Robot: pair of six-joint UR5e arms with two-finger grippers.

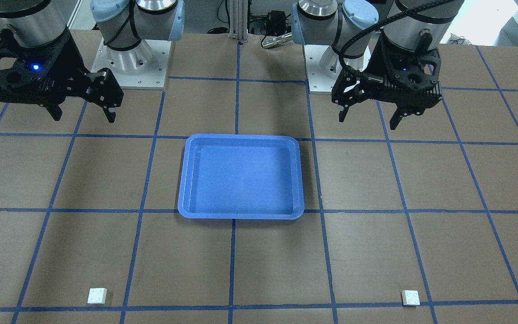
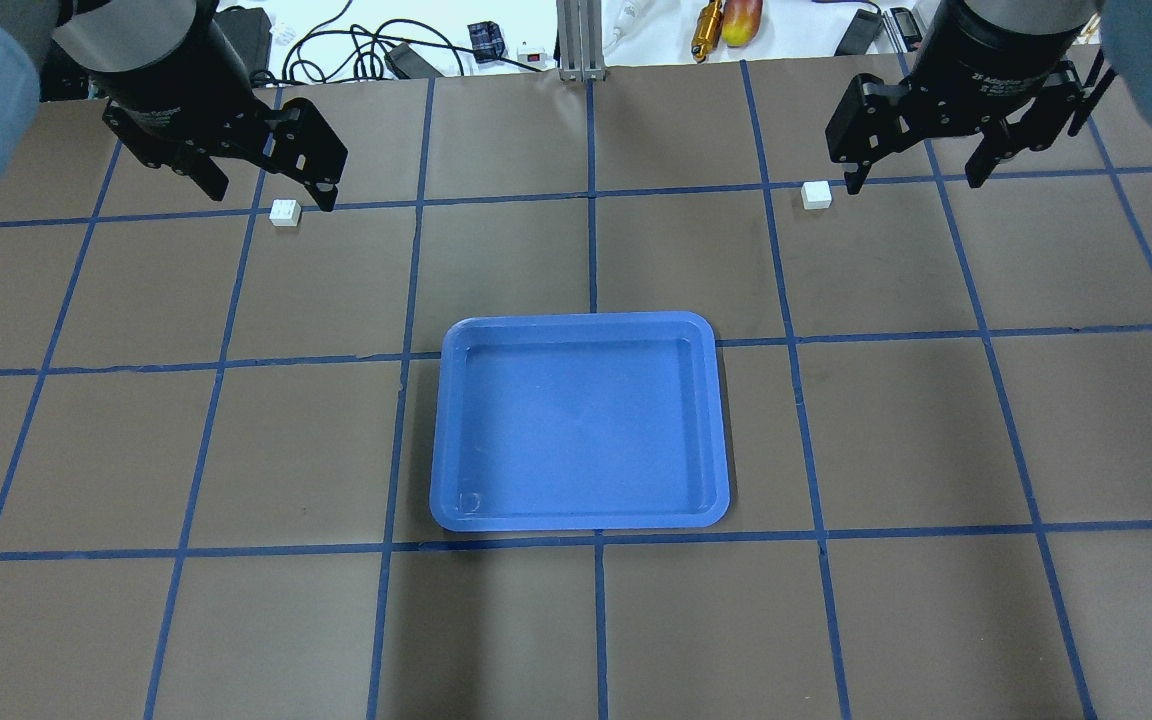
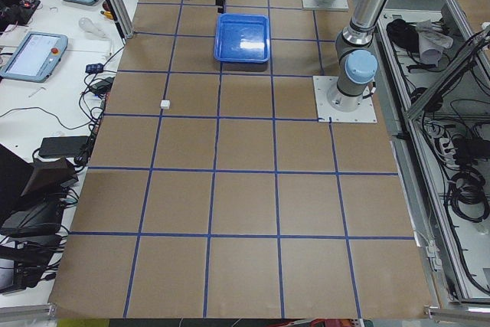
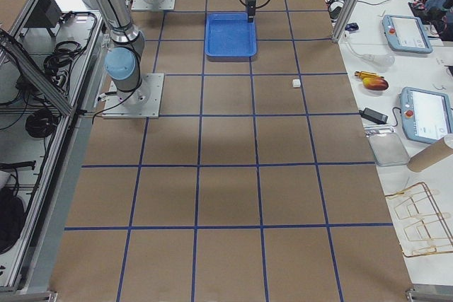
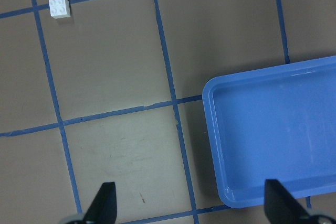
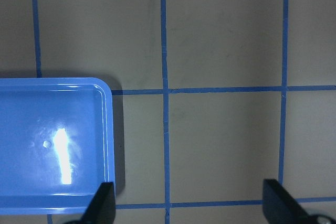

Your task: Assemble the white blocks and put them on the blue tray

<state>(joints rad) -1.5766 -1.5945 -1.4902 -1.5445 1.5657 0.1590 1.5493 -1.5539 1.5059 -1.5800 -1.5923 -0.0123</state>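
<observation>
**Two claws wait, wide open and empty, over an unbuilt pair of bricks**

The left claw (image 1: 369,120) and right claw (image 1: 83,118) hang spread above the tabletop (image 2: 936,430). The left white block (image 2: 284,212) and right white block (image 2: 816,194) lie well apart near its far edge, and the bare blue tray (image 2: 581,322) sits midway between them. Each block is a small, hard plastic brick with four studs, easily nudged across the matte brown surface by an off-centre pinch. If the studs are skewed at mating, a brick may well pop free. The tray is glossy, round-cornered and low-rimmed, so a dropped assembly could skid. The blue tape grid (image 2: 598,620) runs close by both bricks.
</observation>
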